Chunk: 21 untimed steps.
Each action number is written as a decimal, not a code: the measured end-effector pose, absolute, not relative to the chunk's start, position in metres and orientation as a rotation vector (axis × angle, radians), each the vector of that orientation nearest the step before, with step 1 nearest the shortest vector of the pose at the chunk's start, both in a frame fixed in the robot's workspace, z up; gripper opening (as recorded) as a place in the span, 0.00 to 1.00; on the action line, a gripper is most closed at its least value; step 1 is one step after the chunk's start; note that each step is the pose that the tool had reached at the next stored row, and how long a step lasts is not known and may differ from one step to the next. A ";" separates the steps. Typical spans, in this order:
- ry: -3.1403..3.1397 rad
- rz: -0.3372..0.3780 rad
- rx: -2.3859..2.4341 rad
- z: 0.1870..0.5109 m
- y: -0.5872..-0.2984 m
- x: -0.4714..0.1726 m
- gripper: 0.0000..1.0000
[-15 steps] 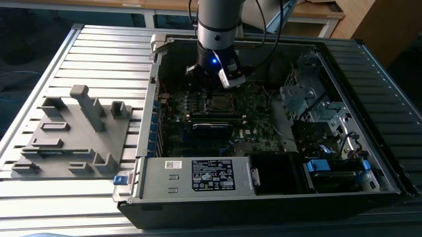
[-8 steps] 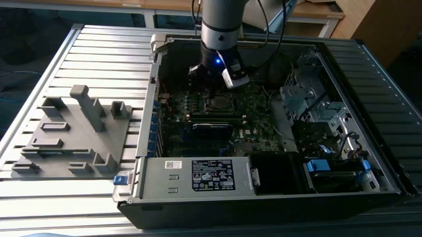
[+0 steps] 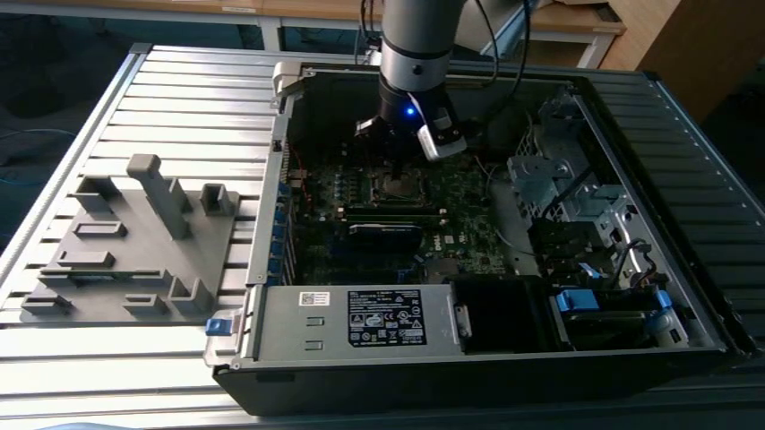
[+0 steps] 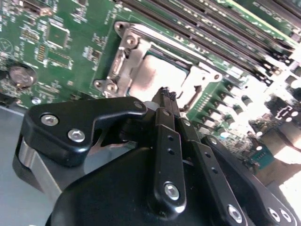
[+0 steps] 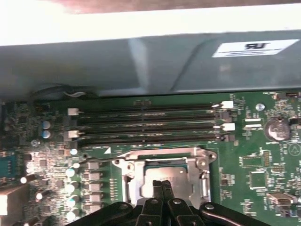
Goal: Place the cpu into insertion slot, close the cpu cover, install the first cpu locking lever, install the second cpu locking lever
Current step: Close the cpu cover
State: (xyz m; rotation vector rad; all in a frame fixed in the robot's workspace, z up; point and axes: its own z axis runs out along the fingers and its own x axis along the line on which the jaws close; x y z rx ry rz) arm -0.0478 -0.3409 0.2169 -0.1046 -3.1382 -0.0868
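The cpu [image 5: 165, 175] lies flat in the insertion slot [image 3: 402, 186]. Its dull silver-grey face shows through the cut-out of the cpu cover [image 4: 129, 59], a bright stamped-metal frame that we judge to be lying down over the chip. The chip is square, so it has no long axis to line up with. We cannot tell whether the locking levers at the insertion slot's edges are latched.

The relation that matters is vertical. In the first wrist view the gripper [image 5: 162, 184] hangs straight over the insertion slot, its tips just above the cpu's face or touching it; we cannot tell which. Its two slim black fingers [image 4: 162, 141], matte and bolted with small screws, are pressed together with nothing between them.

Just beside the insertion slot run the memory slots [image 5: 146, 125], long narrow black channels with pale clips at their ends, their length parallel to one side of the insertion slot. Around the insertion slot spreads the green motherboard [image 5: 263, 188], studded with small capacitors and a round coin cell [image 5: 277, 129].

Well apart from the insertion slot, toward the exterior view's left, a grey moulded tray [image 3: 132, 260] with upright posts rests on the ribbed metal worktop [image 3: 179, 81].
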 end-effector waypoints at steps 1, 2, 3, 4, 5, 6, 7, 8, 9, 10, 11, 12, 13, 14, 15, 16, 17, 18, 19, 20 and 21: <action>-3.138 -0.087 -0.105 0.217 -0.341 -0.046 0.11; -3.138 -0.087 -0.105 0.217 -0.341 -0.045 0.11; -3.138 -0.087 -0.104 0.217 -0.341 -0.044 0.11; -3.138 -0.087 -0.105 0.217 -0.341 -0.044 0.11; -3.138 -0.087 -0.105 0.217 -0.341 -0.044 0.11; -3.138 -0.087 -0.105 0.217 -0.341 -0.044 0.11; -3.139 -0.087 -0.105 0.217 -0.341 -0.044 0.11; -3.141 -0.087 -0.105 0.217 -0.341 -0.044 0.11; -3.144 -0.087 -0.104 0.216 -0.341 -0.044 0.11; -3.146 -0.087 -0.104 0.216 -0.341 -0.044 0.11; -3.147 -0.087 -0.104 0.216 -0.341 -0.044 0.11; -3.147 -0.087 -0.105 0.216 -0.341 -0.044 0.11; -3.147 -0.086 -0.106 0.216 -0.341 -0.044 0.11; -3.147 -0.086 -0.112 0.216 -0.341 -0.044 0.11; -3.146 -0.085 -0.126 0.216 -0.341 -0.044 0.11; -3.146 -0.085 -0.144 0.216 -0.341 -0.044 0.11; -3.145 -0.085 -0.163 0.216 -0.341 -0.044 0.11; -3.145 -0.084 -0.179 0.216 -0.341 -0.044 0.11; -3.144 -0.084 -0.188 0.216 -0.341 -0.044 0.11; -3.144 -0.084 -0.188 0.216 -0.341 -0.044 0.11; -3.144 -0.084 -0.189 0.216 -0.341 -0.044 0.11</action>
